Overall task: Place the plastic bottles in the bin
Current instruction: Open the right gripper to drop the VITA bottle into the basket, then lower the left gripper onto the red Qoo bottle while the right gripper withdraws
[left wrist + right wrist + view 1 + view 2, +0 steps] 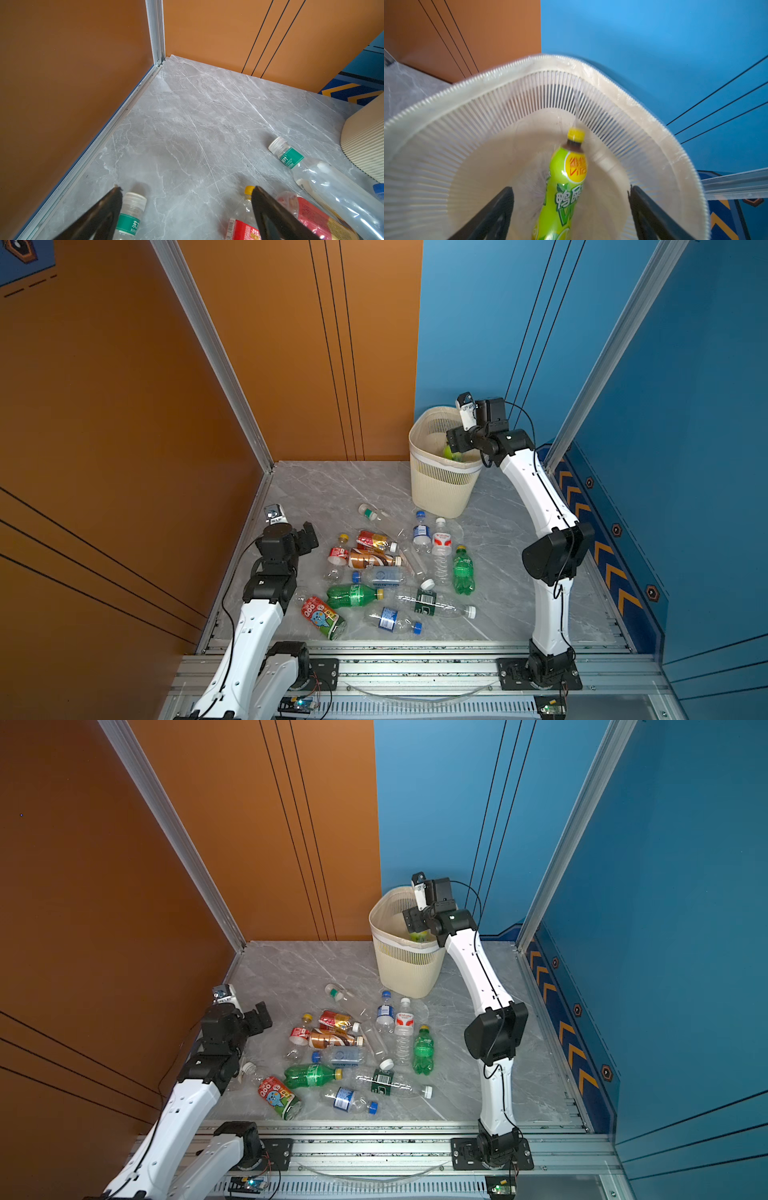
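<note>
My right gripper [571, 188] [456, 442] hangs over the mouth of the cream slotted bin [440, 489] [467, 87]. Its jaws stand wide open. A lime-green bottle [566, 182] with a yellow cap lies blurred between and below them inside the bin, touching neither finger; it shows as a green patch [449, 452] in both top views. Several plastic bottles [386, 572] lie scattered on the grey marble floor. My left gripper [187, 188] [309, 537] is open and empty, raised at the pile's left edge, with a clear white-capped bottle [131, 216] by one finger and a red-labelled bottle [243, 224] by the other.
Orange walls close the left and back sides, blue walls the right. A metal rail [415, 672] runs along the front edge. A clear bottle with a green neck band [311, 172] lies near the bin's base [365, 145].
</note>
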Robot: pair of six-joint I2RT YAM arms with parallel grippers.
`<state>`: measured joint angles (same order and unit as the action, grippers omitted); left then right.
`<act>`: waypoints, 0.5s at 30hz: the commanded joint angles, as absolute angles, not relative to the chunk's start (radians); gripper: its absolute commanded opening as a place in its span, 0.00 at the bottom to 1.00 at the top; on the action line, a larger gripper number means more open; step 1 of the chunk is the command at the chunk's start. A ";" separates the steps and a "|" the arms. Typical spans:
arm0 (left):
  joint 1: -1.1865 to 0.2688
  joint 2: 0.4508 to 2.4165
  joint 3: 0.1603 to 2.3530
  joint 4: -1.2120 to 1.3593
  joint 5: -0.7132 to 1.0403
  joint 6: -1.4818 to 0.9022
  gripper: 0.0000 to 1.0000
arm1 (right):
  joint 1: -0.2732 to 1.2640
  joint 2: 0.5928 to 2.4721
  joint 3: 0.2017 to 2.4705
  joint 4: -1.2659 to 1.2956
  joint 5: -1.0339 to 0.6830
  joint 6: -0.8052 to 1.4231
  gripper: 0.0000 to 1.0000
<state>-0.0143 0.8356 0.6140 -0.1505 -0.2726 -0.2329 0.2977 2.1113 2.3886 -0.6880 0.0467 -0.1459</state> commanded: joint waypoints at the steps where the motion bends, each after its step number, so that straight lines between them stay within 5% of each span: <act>1: -0.023 0.840 0.647 -0.161 -0.280 -0.227 0.98 | 0.307 2.004 2.449 -0.647 0.112 -0.099 0.97; 6: -0.023 0.847 0.652 -0.164 -0.269 -0.235 0.98 | 0.306 1.807 2.281 -0.599 0.147 0.035 1.00; 15: -0.041 0.860 0.657 -0.181 -0.274 -0.254 0.98 | 0.313 1.130 1.207 -0.261 0.124 0.318 1.00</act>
<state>-0.0311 0.8539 0.6182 -0.1581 -0.2722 -0.2371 0.3088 1.2022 1.4033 -0.3496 0.1097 0.1638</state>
